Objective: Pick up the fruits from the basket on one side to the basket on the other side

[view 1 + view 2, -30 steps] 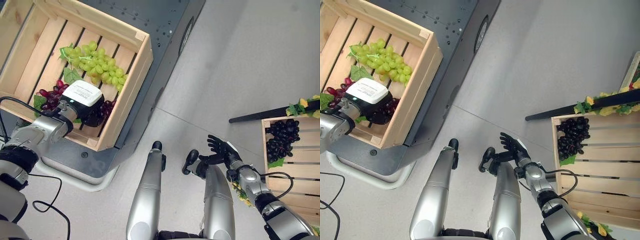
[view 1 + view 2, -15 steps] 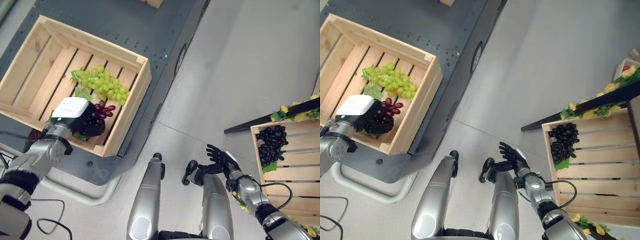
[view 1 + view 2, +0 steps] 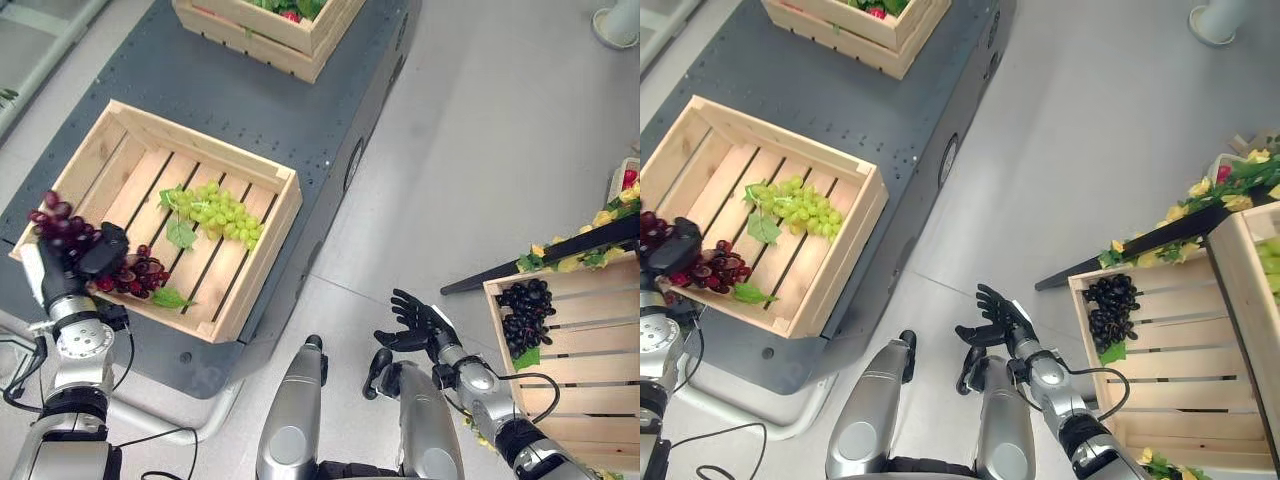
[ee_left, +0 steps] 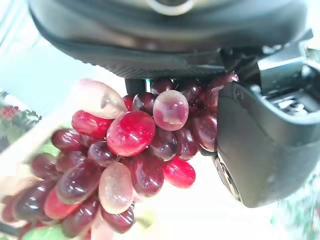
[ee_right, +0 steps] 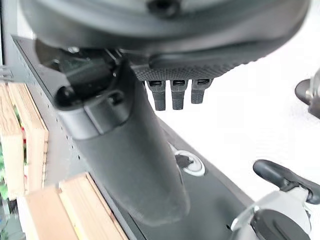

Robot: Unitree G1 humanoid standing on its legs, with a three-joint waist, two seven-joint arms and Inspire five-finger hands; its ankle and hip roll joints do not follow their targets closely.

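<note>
Left hand (image 3: 82, 262) clenched round a red grape bunch (image 4: 125, 165), now lifted to the 9 o'clock rim of the left crate (image 3: 265, 242); a second earlier you had it low inside the crate, on the slats. Note that the view itself has shifted. Green grapes (image 3: 218, 211) lie at the crate's centre. Right hand (image 3: 418, 325), fingers spread and empty, hovers at 5 o'clock. The right crate (image 3: 580, 395), at 3 o'clock, holds black grapes (image 3: 524, 315). Judgement: pickup achieved; your carry across remains.
</note>
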